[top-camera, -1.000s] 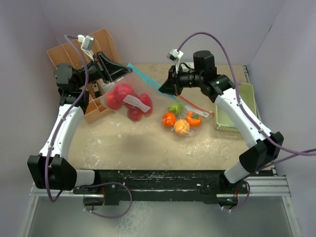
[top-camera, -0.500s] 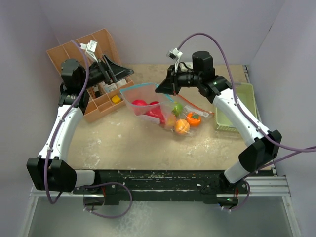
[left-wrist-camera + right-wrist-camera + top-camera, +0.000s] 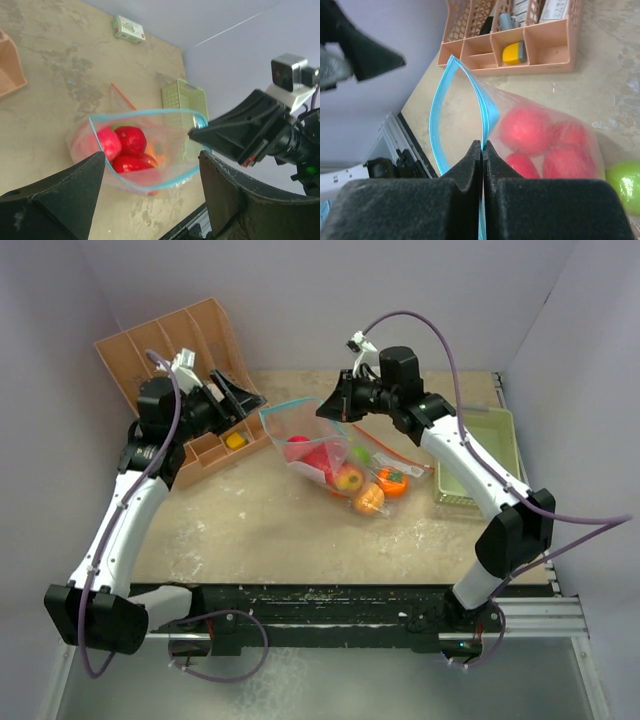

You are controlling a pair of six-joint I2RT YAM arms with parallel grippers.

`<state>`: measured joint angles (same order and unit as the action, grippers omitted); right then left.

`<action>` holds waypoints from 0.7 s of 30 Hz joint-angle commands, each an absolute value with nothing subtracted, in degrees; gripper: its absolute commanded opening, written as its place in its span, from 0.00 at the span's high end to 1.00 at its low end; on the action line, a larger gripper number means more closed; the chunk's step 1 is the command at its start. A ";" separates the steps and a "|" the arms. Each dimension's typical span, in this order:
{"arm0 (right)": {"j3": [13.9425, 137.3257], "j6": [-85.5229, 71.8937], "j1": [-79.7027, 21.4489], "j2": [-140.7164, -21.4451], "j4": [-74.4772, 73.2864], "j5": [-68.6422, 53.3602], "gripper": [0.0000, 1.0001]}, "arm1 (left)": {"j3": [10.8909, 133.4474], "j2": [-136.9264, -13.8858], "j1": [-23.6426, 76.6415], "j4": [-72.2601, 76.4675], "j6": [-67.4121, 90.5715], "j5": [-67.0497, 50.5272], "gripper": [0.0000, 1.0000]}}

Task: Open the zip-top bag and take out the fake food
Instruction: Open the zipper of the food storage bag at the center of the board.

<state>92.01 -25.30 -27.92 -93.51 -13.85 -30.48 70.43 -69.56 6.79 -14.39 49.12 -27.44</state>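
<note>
Right pincer point(image 3: 482, 146), jaws together and clamped on one lip of the zip-top bag point(image 3: 172, 125), holds the mouth agape toward the left pincer point(image 3: 151, 159). The left pincer's jaws stand apart and empty, near the opening but not touching it. The red fake food point(image 3: 131, 142) lies deep in the bag, ahead of and below the left pincer, which is the nearer arm to the free lip.

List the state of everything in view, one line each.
zip-top bag: open, rim pinched and held up, bottom off the table
red fake food: inside the bag
orange fake food: on the table beside the bag, not held
left tool: open, holding nothing, clear of the bag
right tool: shut on the bag rim
</note>
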 commanded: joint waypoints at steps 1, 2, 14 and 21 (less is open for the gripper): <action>93.57 -30.08 -28.04 -93.65 -8.73 -26.03 1.00 | 66.57 -65.87 11.44 -17.01 51.34 -17.92 0.23; 93.48 -30.40 -28.04 -93.76 -8.58 -25.50 1.00 | 65.72 -65.77 12.92 -17.20 51.90 -16.37 0.24; 95.35 -31.76 -29.57 -93.12 -8.15 -21.53 1.00 | 64.18 -66.20 22.48 -23.78 60.85 -0.92 0.35; 90.11 -32.26 -30.67 -88.71 -7.65 -21.09 1.00 | 65.83 -70.41 22.68 -21.17 61.30 -1.37 0.50</action>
<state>91.31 -31.53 -30.15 -94.00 -11.35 -21.93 64.34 -68.73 22.46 -24.32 59.61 -2.52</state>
